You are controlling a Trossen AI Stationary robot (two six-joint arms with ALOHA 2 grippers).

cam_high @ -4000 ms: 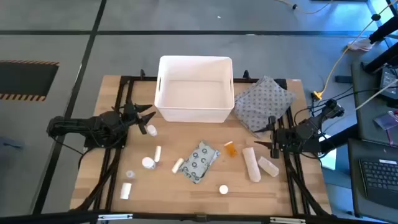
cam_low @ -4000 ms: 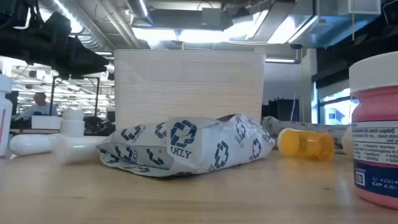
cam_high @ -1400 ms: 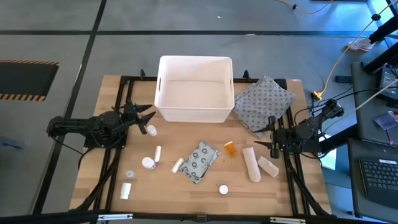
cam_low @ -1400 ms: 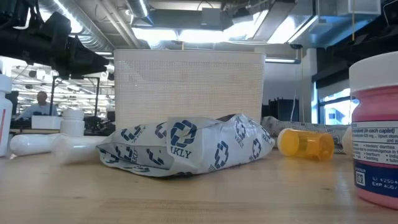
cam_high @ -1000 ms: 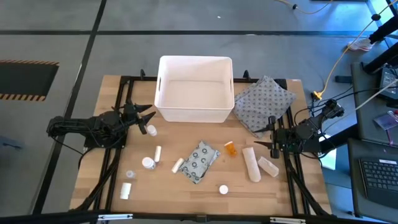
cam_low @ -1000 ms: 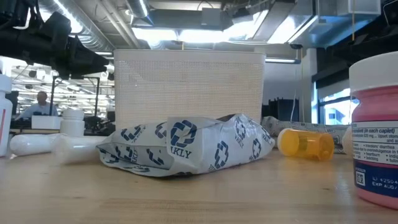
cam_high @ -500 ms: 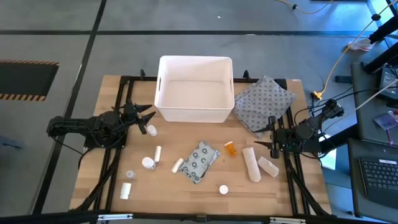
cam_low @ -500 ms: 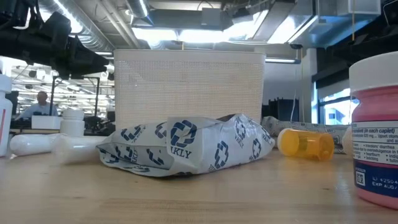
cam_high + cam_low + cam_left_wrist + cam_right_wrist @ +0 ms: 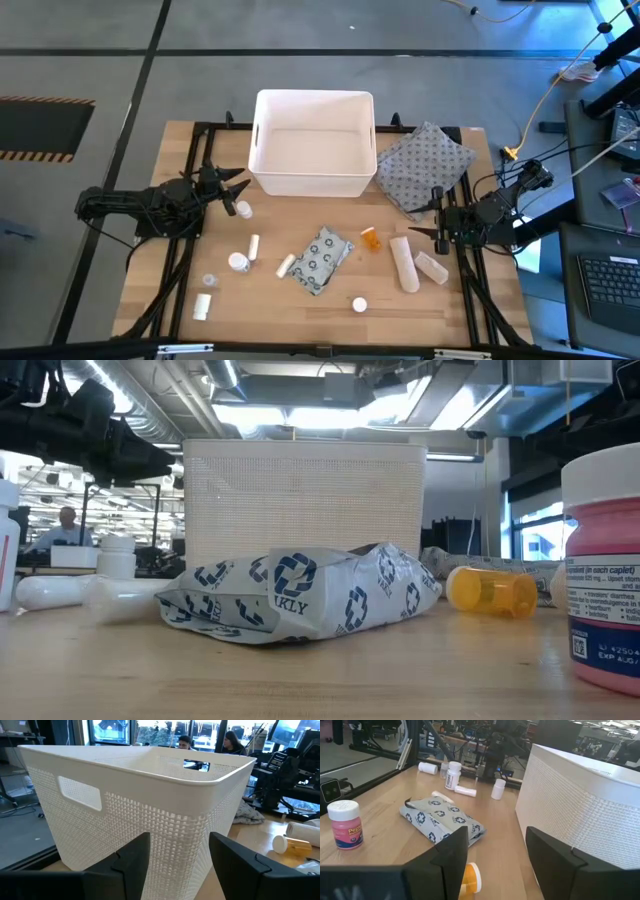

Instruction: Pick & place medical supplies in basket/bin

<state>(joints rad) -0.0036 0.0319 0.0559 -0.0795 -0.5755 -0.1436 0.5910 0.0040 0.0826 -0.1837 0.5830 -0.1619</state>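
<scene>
A: From above, the white bin point(image 9: 314, 140) looks empty. The supplies lie in front of it on the counter point(image 9: 450, 300). The left gripper point(image 9: 236, 192) and right gripper point(image 9: 425, 233) wait at the sides.

B: Down low, the dotted packet point(image 9: 300, 598) is crumpled, the orange bottle point(image 9: 492, 589) on its side.

A: In the wrist views, both grippers' fingers stand apart, holding nothing. I think picking hasn't started. Next, reach a nearby bottle.
</scene>
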